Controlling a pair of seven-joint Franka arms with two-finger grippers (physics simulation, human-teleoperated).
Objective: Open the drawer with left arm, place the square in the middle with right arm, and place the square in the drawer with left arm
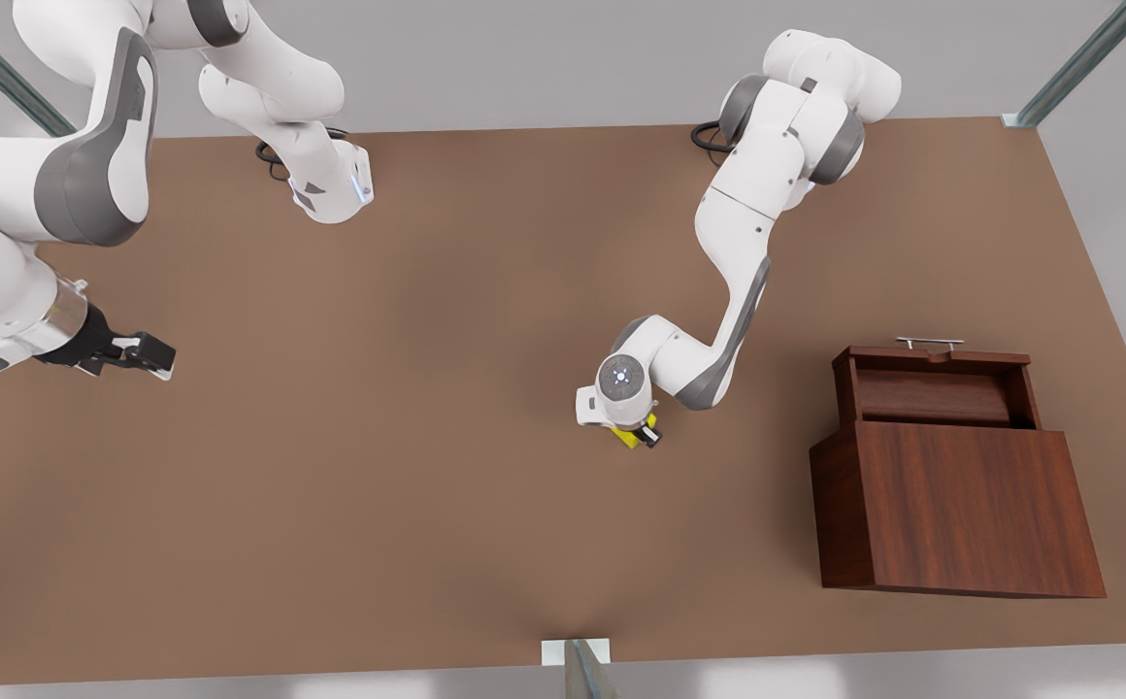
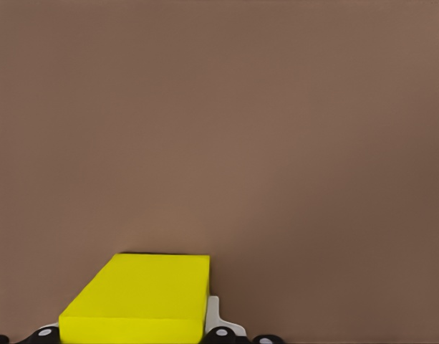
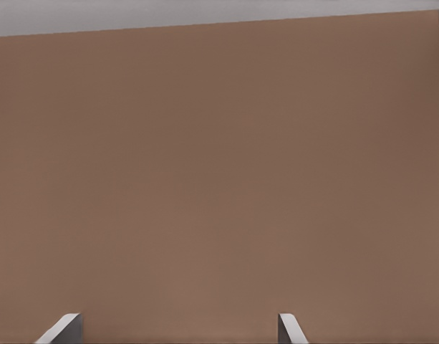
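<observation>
Tabletop [image 1: 427, 505]: plain brown. Cabinet [image 1: 961, 510] sits on the front view's right side. Drawer [image 1: 942, 388] is pulled out, silver bar handle [image 1: 930, 342] on its far edge; the part of the inside that shows is bare wood.

Left arm: folded low from its base at the far edge, elbow bent, wrist pointing straight down near the middle [image 1: 524, 427] of the table. Left gripper [image 1: 643, 434] is clamped on the square [image 1: 636, 436], fingers closed against its sides. Square [image 2: 137, 297] is at the table's middle, well apart from the drawer.

Right arm: waits raised at the front view's left edge. Right gripper [image 1: 141, 354] is over bare table with its fingers [image 3: 61, 330] spread, holding nothing.
</observation>
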